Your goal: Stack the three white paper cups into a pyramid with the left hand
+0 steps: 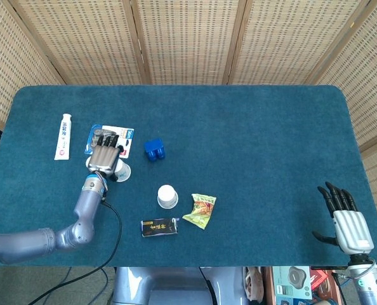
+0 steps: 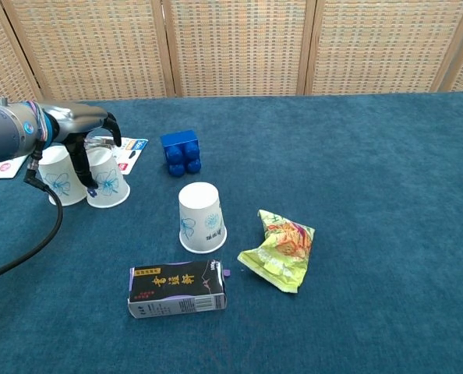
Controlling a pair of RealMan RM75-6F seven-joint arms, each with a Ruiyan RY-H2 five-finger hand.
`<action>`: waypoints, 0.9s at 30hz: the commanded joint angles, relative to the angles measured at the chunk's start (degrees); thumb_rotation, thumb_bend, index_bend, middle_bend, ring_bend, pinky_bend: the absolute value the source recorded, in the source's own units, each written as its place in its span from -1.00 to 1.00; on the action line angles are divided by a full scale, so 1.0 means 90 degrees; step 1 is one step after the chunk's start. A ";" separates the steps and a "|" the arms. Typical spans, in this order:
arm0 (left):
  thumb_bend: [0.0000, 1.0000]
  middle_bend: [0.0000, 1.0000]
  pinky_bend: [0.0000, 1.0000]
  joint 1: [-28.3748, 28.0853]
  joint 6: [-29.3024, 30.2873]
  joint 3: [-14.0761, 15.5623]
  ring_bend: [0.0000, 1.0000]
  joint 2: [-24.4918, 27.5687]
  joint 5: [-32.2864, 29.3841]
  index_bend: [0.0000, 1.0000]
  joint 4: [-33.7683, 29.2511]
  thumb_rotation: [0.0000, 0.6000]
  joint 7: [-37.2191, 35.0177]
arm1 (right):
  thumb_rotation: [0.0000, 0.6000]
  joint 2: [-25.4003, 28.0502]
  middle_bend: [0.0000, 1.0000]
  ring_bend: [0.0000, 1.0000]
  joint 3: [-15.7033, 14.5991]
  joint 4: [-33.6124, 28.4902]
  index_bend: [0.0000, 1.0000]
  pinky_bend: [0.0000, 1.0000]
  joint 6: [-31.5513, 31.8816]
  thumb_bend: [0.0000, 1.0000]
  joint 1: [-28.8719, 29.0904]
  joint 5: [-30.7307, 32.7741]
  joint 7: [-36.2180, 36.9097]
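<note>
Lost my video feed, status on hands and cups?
Left hand grips one cup beside a second. Third cup alone, mid-table. Right hand open, idle. Blue block nearby.

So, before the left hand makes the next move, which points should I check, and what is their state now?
1. Left hand holds the second cup: ok.
2. Second cup stands upside down beside the first cup: ok.
3. The two base cups touch: cannot tell.
4. Third cup stands apart and upside down, ready to be picked: ok.
5. Blue block is off the direct path to the third cup: ok.
6. Right hand is far from the cups: ok.
</note>
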 commanded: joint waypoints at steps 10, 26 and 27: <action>-0.67 -1.00 -1.00 0.0128 0.0379 -0.0090 -1.00 0.1423 0.0242 -0.78 -0.2097 1.00 -0.0189 | 1.00 0.0007 -1.00 -1.00 -0.0009 -0.0028 -1.00 -1.00 0.0075 -1.00 -0.0024 -0.0054 -0.0039; -0.67 -1.00 -1.00 -0.0150 0.0440 -0.0106 -1.00 0.1918 0.0779 -0.78 -0.3491 1.00 -0.0451 | 1.00 0.0061 -1.00 -1.00 -0.0034 -0.0145 -1.00 -1.00 0.0148 -1.00 -0.0060 -0.0113 -0.0097; -0.67 -1.00 -1.00 -0.0215 0.0463 -0.0088 -1.00 0.1802 0.0762 -0.78 -0.3447 1.00 -0.0407 | 1.00 0.0067 -1.00 -1.00 -0.0033 -0.0143 -1.00 -1.00 0.0156 -1.00 -0.0064 -0.0114 -0.0082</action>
